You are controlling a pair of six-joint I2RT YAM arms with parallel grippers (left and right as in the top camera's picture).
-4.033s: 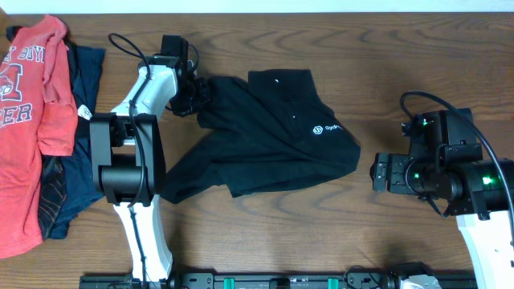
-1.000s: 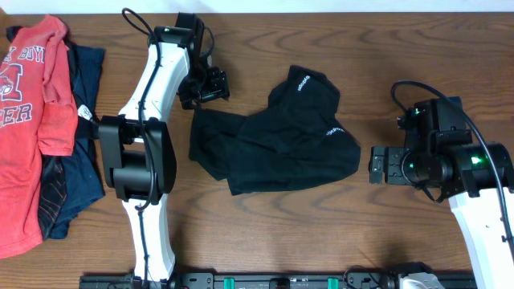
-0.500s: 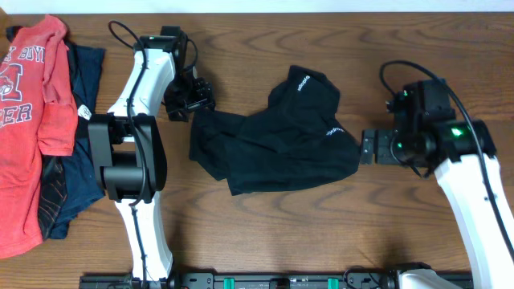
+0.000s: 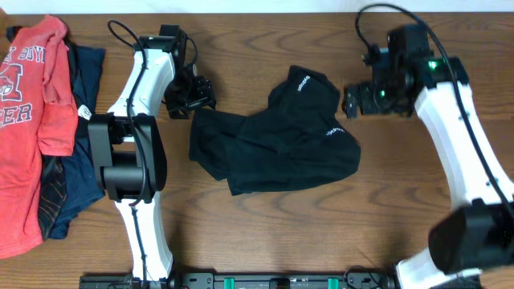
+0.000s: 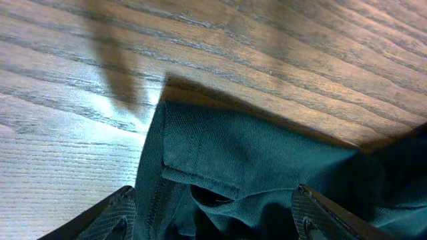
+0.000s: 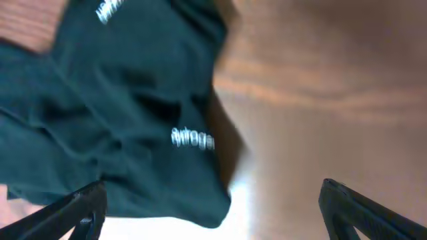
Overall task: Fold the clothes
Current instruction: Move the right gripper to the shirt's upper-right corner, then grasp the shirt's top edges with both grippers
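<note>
While the black shirt [image 4: 277,140] is lying bunched at the middle of the table [image 4: 265,233], your left gripper [image 4: 195,98] is hovering just off its 10 o'clock corner. Its fingers [image 5: 112,217] are standing apart and gripping nothing, and the left wrist view is showing a stitched hem [image 5: 200,179] between them. Your right gripper [image 4: 352,101] is hanging at the shirt's 2 o'clock edge, jaws spread wide and empty, with a white logo print [image 6: 192,139] showing on the cloth below. At the table's 9 o'clock side, the orange-red T-shirt [image 4: 28,120] is lying over a navy garment [image 4: 87,80], well apart from both grippers.
</note>
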